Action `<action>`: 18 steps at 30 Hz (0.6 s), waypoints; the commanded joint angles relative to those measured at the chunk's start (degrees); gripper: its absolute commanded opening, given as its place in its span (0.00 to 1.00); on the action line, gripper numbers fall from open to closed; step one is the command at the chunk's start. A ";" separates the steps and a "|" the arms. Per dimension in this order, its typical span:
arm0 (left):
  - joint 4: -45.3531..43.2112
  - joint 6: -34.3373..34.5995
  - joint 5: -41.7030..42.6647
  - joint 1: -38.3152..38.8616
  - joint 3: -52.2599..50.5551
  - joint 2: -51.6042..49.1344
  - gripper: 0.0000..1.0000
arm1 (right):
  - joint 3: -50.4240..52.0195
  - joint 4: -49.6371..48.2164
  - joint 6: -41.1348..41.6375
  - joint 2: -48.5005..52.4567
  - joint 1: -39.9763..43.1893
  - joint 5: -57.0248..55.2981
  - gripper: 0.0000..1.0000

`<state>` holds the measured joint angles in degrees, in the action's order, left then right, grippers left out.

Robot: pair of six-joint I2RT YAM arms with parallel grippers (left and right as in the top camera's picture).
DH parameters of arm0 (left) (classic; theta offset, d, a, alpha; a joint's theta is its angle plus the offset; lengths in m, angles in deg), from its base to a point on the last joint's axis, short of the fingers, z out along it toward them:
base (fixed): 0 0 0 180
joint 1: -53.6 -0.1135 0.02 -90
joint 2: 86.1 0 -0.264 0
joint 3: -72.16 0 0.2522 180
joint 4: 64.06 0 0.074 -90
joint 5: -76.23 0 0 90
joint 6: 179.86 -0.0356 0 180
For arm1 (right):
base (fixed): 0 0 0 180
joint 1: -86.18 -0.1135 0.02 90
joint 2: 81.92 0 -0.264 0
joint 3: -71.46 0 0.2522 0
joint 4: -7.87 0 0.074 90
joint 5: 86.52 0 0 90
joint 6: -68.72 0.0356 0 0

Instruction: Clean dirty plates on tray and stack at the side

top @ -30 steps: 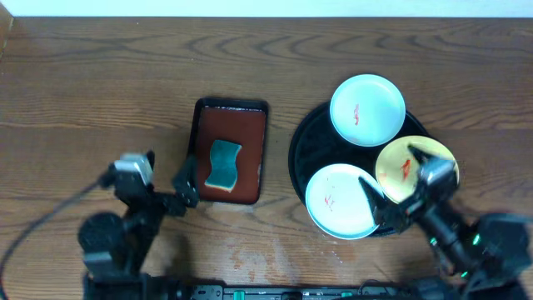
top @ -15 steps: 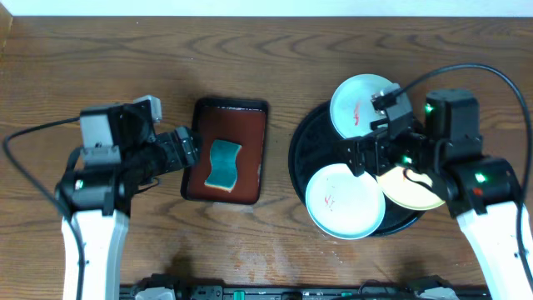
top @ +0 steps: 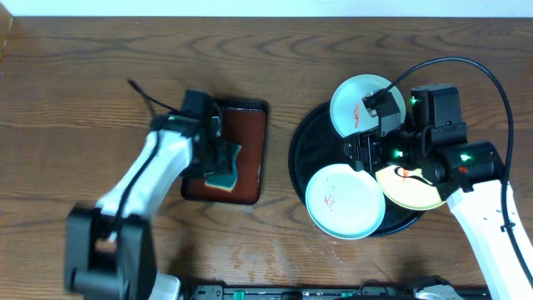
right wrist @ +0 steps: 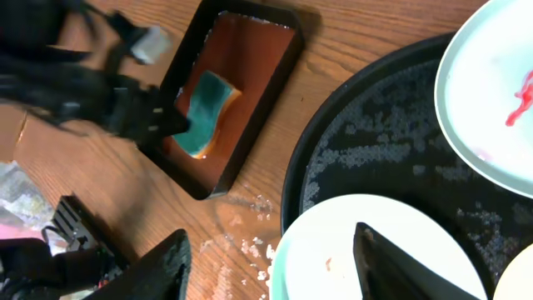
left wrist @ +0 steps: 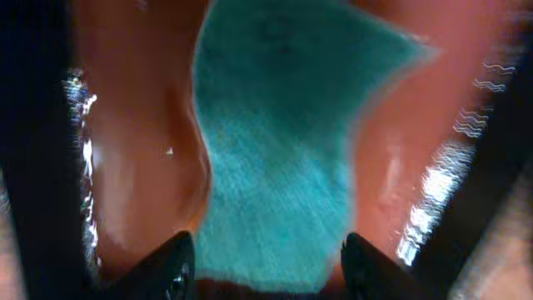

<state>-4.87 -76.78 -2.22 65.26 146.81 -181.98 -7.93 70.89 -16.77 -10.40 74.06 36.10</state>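
Though crowded together on the large round black glossy tray [top: 293, 158], lying flat and unstacked: a pale bluish-white plate [top: 366, 108] at the far rim with a red smear, a second pale bluish-white plate [top: 344, 200] at the near-left rim, also smeared red, and a pale yellow plate [top: 416, 193] at the near-right, red-marked, close to the rim and partly hidden under the right arm. Cannot tell whether the yellow one touches the nearer bluish-white one. Above the bare black floor between the two bluish-white plates, the right gripper [top: 358, 154], spread wide and pinching nothing; in its own wrist view, fingertips [right wrist: 158, 267] parted above the nearer plate's edge. Left of the black tray, a small rectangular dark-red tray [top: 250, 125] holding a wavy teal sponge [top: 226, 171], flat on the glossy red floor. Low over that sponge, the left gripper [top: 215, 158], spread, with one fingertip [left wrist: 175, 262] at either side of the sponge's end and not pressed in on it; contact not clear. Between the two trays, a narrow strip of bare dark brown wood-grain tabletop [top: 279, 196]; much wider bare wood along the far edge and out to the left. Just before the red tray's near corner, pale specks [right wrist: 241, 242] on the wood.
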 commanded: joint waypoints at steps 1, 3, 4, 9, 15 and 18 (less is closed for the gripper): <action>-2.78 2.89 -2.40 -0.11 -0.70 -6.88 0.47 | -0.59 0.96 1.66 -0.15 0.44 0.81 0.55; -4.72 2.86 -0.42 -0.04 -0.70 -8.85 0.29 | -0.59 1.81 1.70 -0.15 0.44 -0.42 0.52; -5.35 2.91 0.02 -0.04 -0.70 -9.44 0.19 | -0.59 2.40 1.99 -0.15 0.44 -1.20 0.48; -4.85 2.01 -0.52 -0.07 -0.48 -8.48 0.08 | -0.59 6.60 9.94 -0.02 0.44 -9.31 0.38; -0.20 1.60 -3.08 -0.07 2.43 -4.22 0.28 | -0.15 14.12 13.05 0.79 0.44 -16.06 0.37; 1.03 1.60 -3.06 -0.04 2.75 -0.83 0.45 | 1.92 17.84 14.19 1.86 -0.04 -16.11 0.37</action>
<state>-4.82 -74.90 -2.70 65.39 147.90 -187.12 -7.75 86.82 -5.67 -9.96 74.04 22.84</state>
